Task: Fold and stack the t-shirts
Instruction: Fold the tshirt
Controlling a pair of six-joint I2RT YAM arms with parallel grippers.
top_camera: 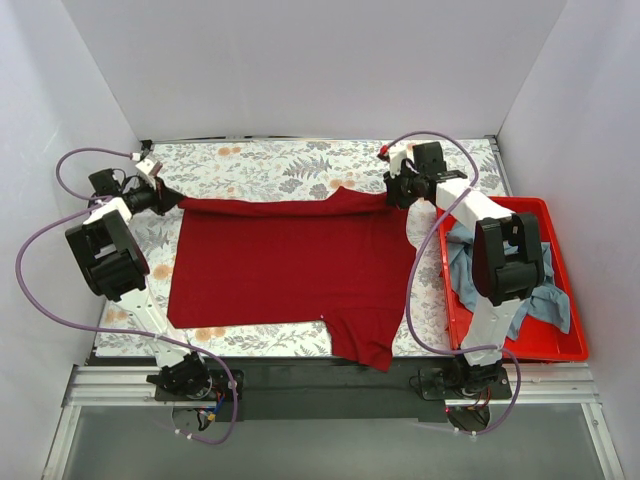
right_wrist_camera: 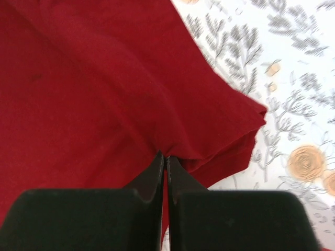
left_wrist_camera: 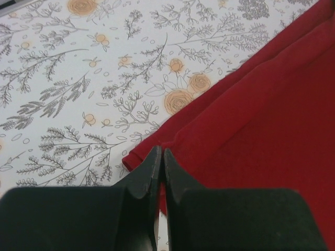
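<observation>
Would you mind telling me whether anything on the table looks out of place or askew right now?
Yes: the dark red t-shirt lies skewed, its near right part spilling over the near edge of the table. The grey-blue t-shirt sits crumpled in the red bin, unfolded.

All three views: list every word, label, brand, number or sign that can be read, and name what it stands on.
No readable text in any view.
The dark red t-shirt is plain, the tablecloth bears only a flower print, and the red bin and grey-blue t-shirt show no lettering.
</observation>
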